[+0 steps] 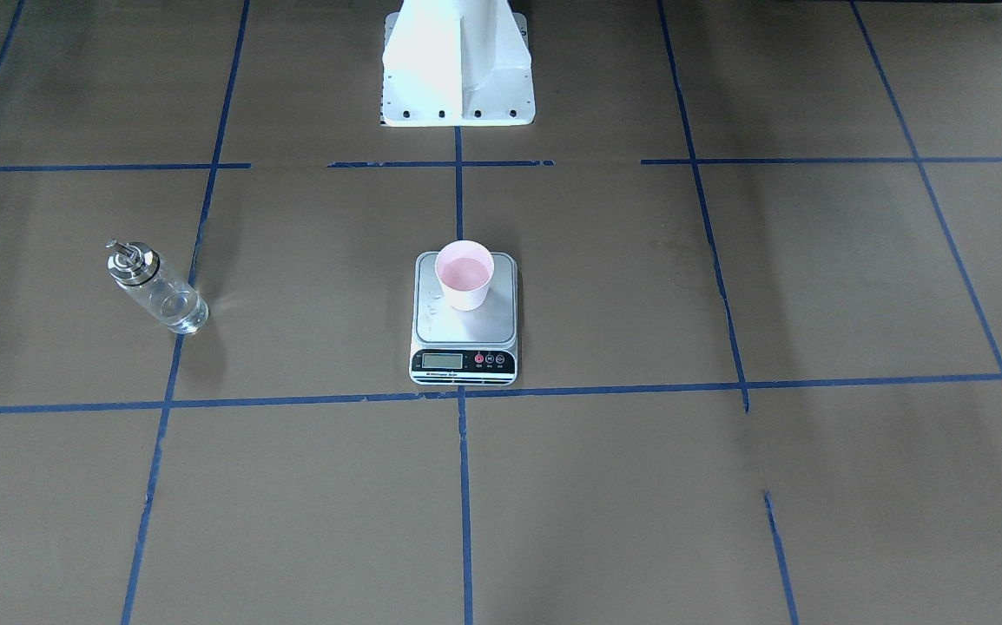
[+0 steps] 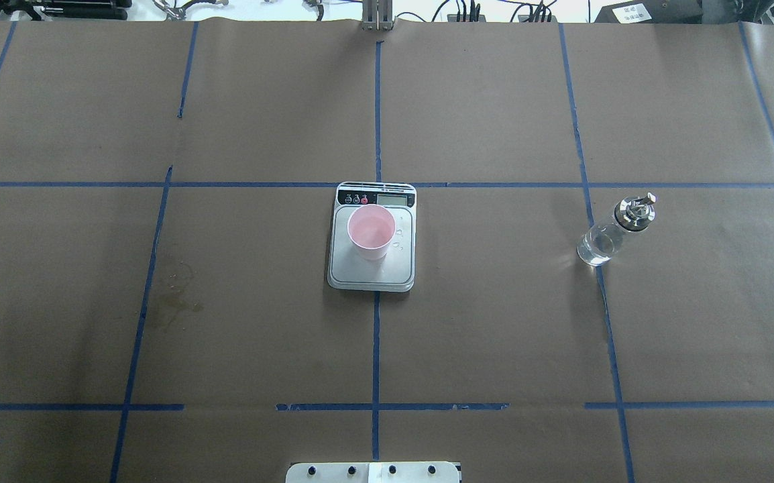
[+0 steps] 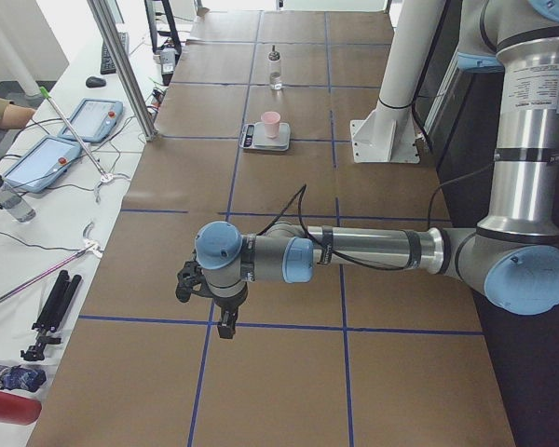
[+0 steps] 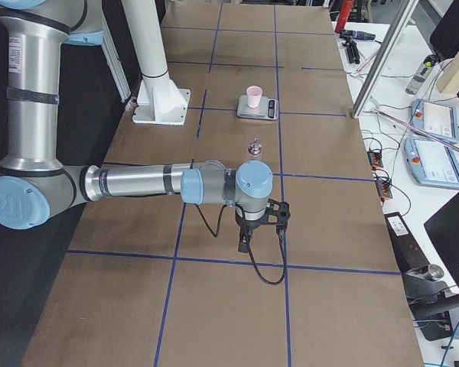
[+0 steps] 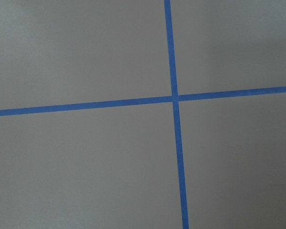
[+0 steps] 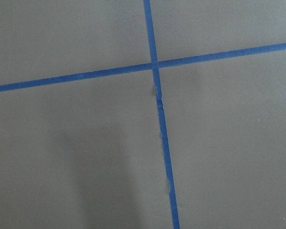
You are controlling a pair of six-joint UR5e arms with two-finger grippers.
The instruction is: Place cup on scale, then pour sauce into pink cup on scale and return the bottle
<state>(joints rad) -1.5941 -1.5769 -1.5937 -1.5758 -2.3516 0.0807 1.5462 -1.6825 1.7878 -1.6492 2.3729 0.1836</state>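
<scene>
The pale pink cup [image 1: 464, 276] stands upright on the silver scale [image 1: 464, 334] at the table's middle, also in the overhead view as cup [image 2: 371, 231] on scale [image 2: 373, 274]. A few droplets lie on the platform beside the cup. The glass bottle [image 1: 154, 288] with its metal spout stands upright on the paper on the robot's right side, apart from the scale; it also shows in the overhead view [image 2: 610, 236]. A little clear sauce shows in its bottom. My left gripper [image 3: 225, 324] and right gripper [image 4: 245, 243] hang over bare paper at the table's ends; they are both open.
The white robot pedestal [image 1: 458, 69] stands behind the scale. Blue tape lines grid the brown paper. A faint stain [image 2: 172, 302] marks the paper on the robot's left. Tablets [image 3: 93, 116] and cables lie on the operators' side table.
</scene>
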